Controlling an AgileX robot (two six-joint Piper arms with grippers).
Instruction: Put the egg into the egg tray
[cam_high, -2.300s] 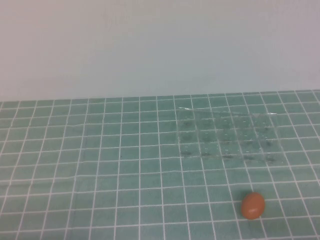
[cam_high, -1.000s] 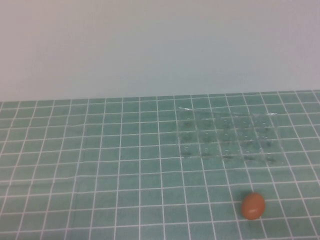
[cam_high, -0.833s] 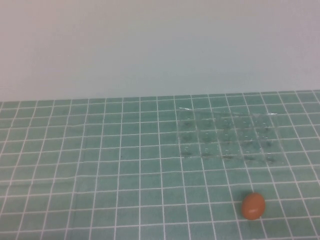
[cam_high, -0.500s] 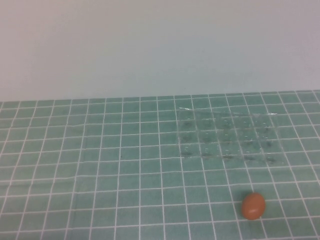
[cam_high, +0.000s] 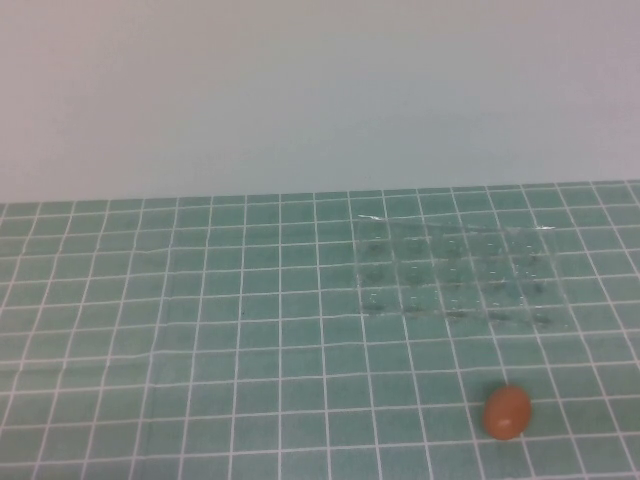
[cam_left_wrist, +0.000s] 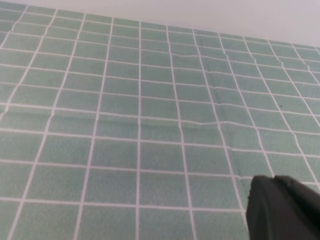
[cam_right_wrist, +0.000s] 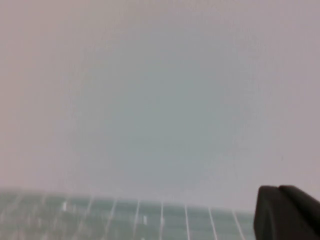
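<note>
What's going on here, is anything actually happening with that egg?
Nothing is touching it yet. The egg sits alone on the green grid mat, nearer the robot than the clear egg tray, whose cups all look empty. Neither arm shows in the high view. Only a dark bit of the left claw and of the right claw shows in each wrist view, both away from the egg.
</note>
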